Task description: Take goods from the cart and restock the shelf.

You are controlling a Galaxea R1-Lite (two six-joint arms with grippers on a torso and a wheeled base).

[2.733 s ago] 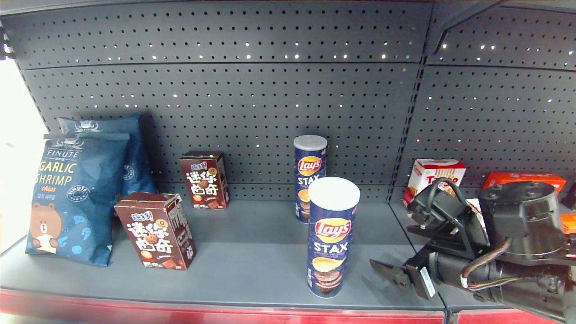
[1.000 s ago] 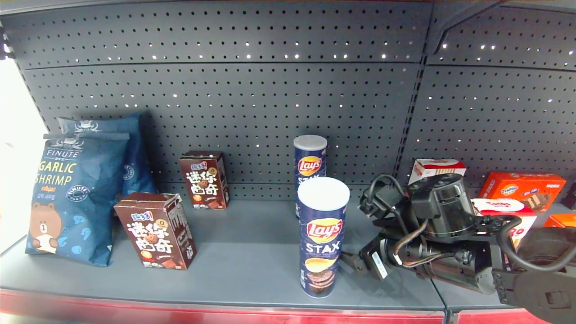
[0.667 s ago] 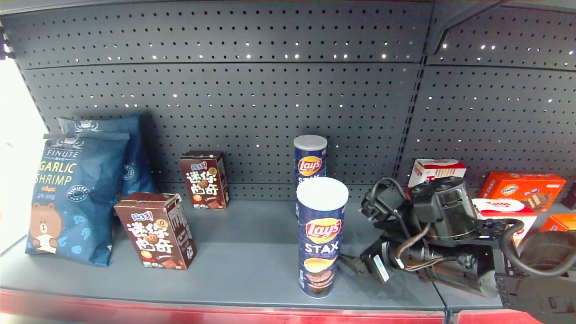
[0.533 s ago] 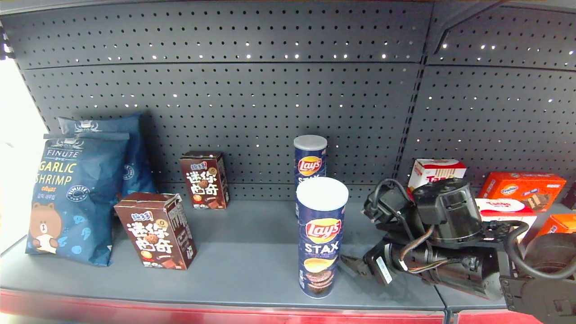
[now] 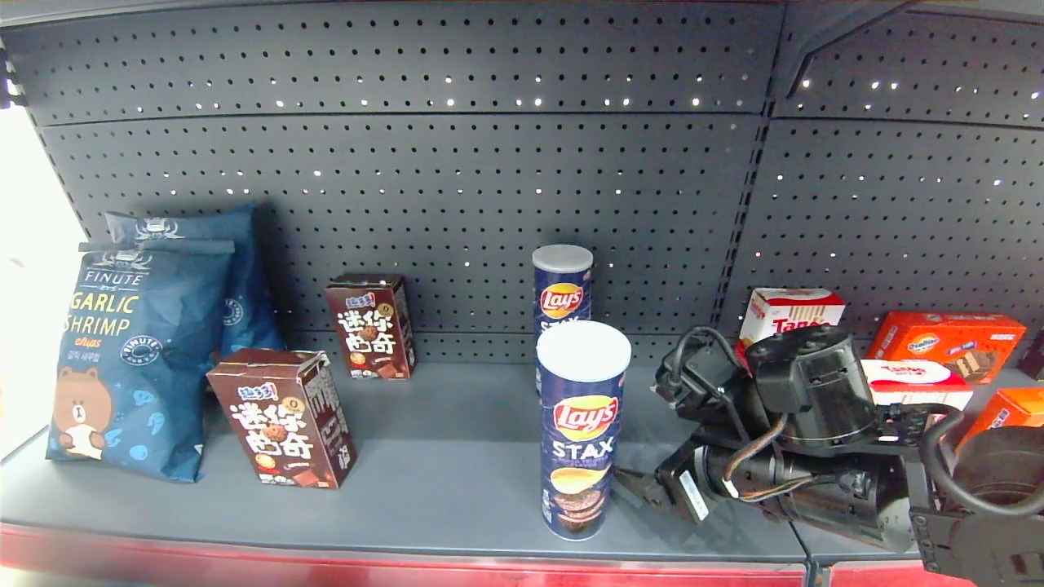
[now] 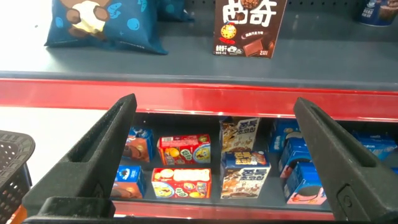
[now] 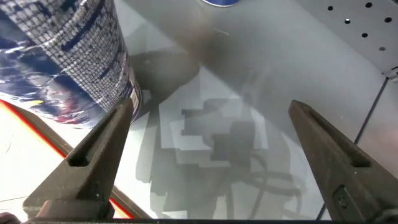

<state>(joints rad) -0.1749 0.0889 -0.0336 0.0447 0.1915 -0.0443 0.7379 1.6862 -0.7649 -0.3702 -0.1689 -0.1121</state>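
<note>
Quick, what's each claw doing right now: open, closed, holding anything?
Left claw: open, holding nothing.
Right claw: open, holding nothing, beside the front chips can.

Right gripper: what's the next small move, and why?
Probably nudge the right gripper a little further left, against the front can. That can stands upright on the shelf, not quite in line before the rear can. The jaws are open and empty, close beside it, so a small push can line it up. A hard sideways move could knock it over.
</note>
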